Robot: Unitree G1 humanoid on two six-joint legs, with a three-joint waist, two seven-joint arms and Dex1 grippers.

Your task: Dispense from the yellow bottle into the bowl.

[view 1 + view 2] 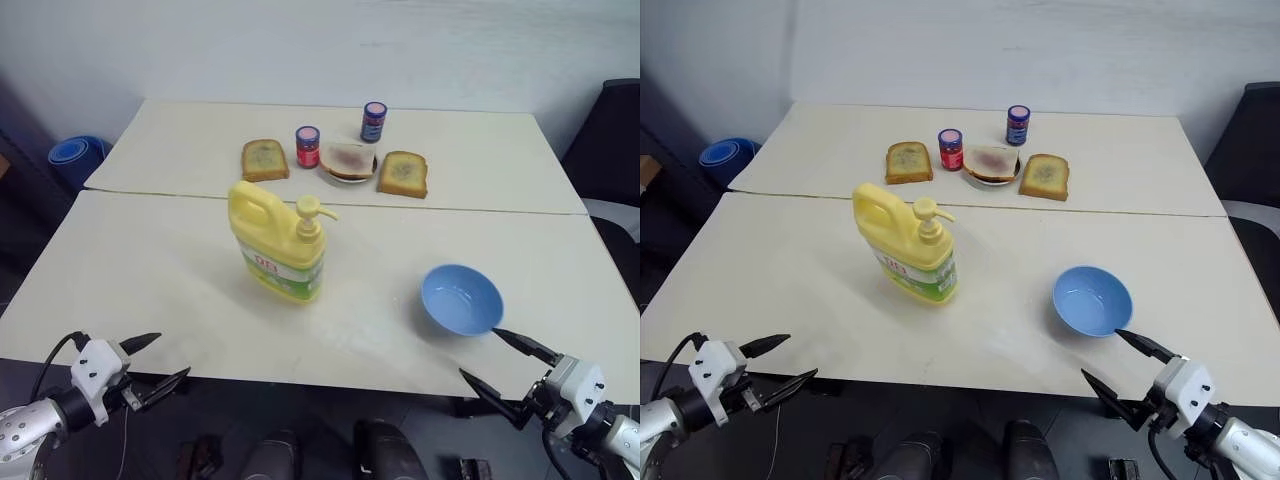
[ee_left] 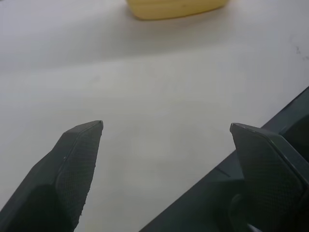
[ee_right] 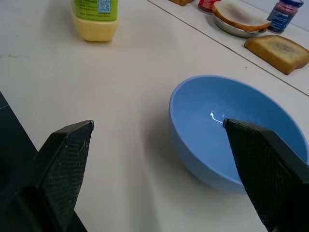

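Observation:
The yellow bottle [image 1: 278, 247] stands upright near the middle of the near table, handle to the left and pump top pointing right. To its right sits the light-blue bowl [image 1: 461, 300], close to the front edge. My left gripper [image 1: 155, 364] hovers open at the front left edge of the table, well short of the bottle, whose base [image 2: 174, 8] appears far ahead in the left wrist view. My right gripper [image 1: 508, 364] is open just in front of the bowl [image 3: 236, 125], with nothing between its fingers.
On the far table lie two bread slices [image 1: 264, 159] [image 1: 403, 173], a small plate with bread [image 1: 348, 162], a red jar [image 1: 307, 146] and a blue jar [image 1: 373, 121]. A blue object [image 1: 78, 155] sits on the floor at left, a dark chair [image 1: 610, 140] at right.

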